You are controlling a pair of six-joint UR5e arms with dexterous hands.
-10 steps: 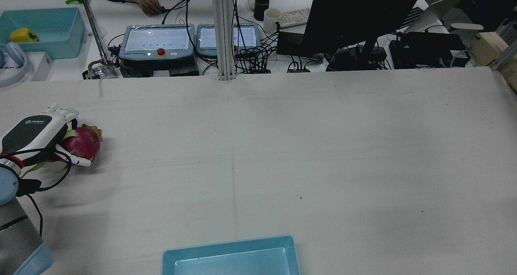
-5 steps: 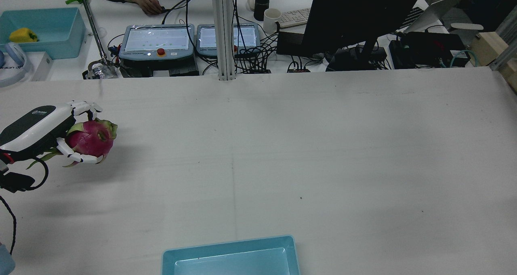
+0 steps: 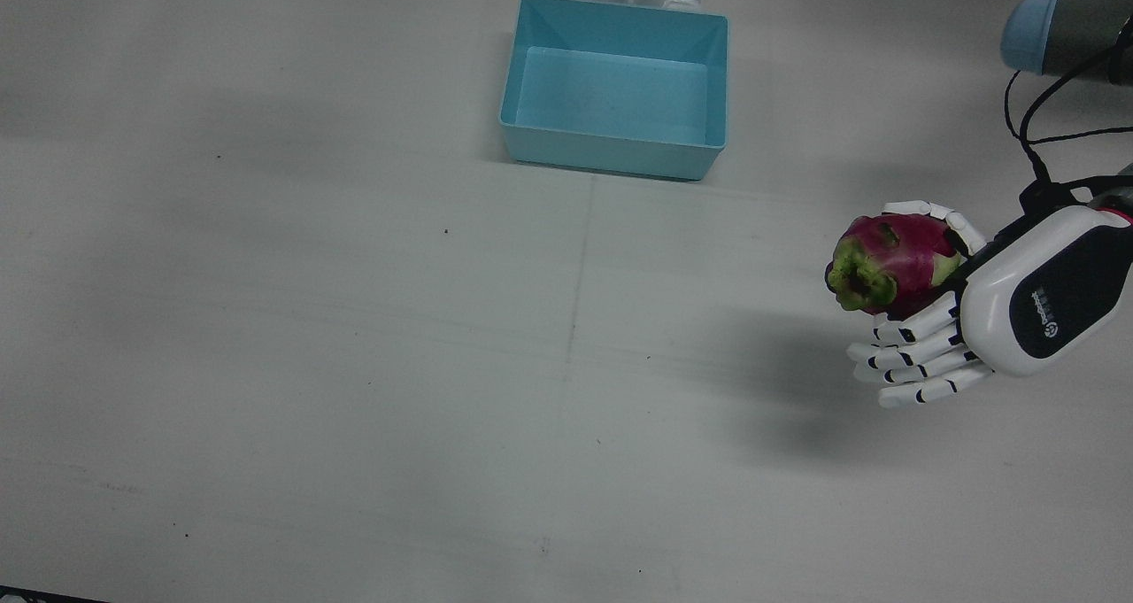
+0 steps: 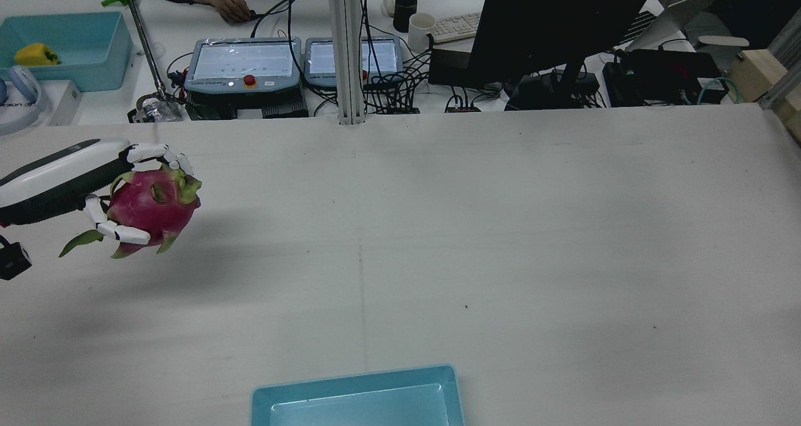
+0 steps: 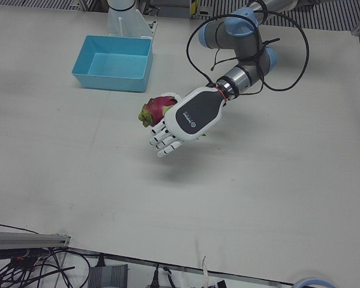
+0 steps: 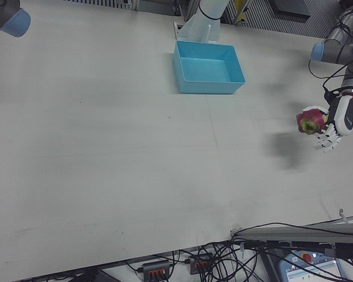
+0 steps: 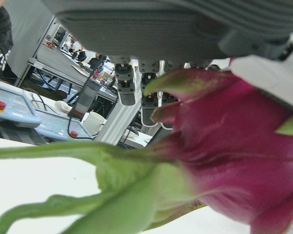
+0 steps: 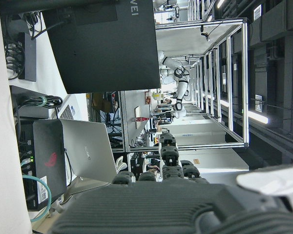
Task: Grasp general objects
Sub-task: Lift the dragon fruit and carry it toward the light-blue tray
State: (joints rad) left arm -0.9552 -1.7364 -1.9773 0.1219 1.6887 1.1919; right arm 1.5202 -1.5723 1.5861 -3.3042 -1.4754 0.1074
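A pink dragon fruit with green scales is held in my left hand, clear of the white table, with its shadow on the table below. The fingers wrap around its sides. The same fruit and hand show at the left of the rear view, and in the left-front view as fruit and hand. The fruit fills the left hand view. My right hand shows only in its own view, holding nothing, with fingers extended.
An empty light-blue bin stands near the robot's side at the table's middle; it also shows in the rear view. Monitors, teach pendants and cables lie beyond the table's far edge. The right arm's elbow is at a corner on the robot's side.
My left hand has lifted the dragon fruit off the table and carried it up and slightly toward the table's middle. The fruit's shadow now lies apart from it.
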